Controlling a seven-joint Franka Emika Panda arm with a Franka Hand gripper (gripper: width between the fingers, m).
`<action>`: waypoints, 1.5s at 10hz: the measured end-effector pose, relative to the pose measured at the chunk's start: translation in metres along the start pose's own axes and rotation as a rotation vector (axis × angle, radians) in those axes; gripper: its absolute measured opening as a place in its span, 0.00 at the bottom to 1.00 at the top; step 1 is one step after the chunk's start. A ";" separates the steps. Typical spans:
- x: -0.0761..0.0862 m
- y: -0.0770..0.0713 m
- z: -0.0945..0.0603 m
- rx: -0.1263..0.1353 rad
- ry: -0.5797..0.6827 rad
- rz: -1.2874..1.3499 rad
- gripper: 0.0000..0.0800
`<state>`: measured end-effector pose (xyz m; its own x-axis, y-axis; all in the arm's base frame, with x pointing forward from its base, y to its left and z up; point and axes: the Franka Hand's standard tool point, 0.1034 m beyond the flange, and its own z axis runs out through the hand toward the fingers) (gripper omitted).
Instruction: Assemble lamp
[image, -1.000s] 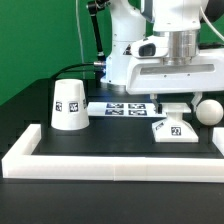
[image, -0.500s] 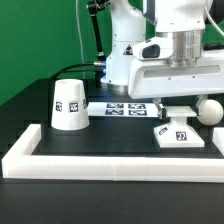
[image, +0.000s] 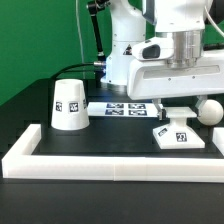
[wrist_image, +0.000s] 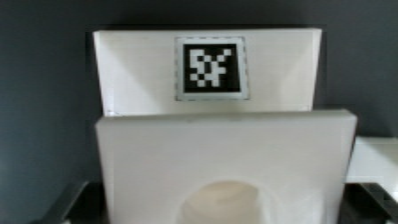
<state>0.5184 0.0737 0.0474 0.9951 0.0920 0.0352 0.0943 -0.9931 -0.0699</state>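
Nothing is joined, as far as you can see: three lamp parts sit apart on the tabletop (image: 112, 135). The cone shade (image: 68, 105) stands centre-left. The bulb (image: 208, 111) is at the right edge. The base block (image: 180, 133) is lower right, tag up. The claw (image: 177, 113) is clenched on the base. Likely left: bulb into base, then the shade.
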 end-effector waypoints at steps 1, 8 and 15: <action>0.015 0.000 0.000 0.003 0.009 -0.001 0.67; 0.067 -0.015 0.003 0.015 0.075 0.014 0.67; 0.091 -0.020 0.004 0.014 0.116 0.077 0.67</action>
<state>0.6068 0.1020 0.0482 0.9895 0.0061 0.1442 0.0194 -0.9957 -0.0906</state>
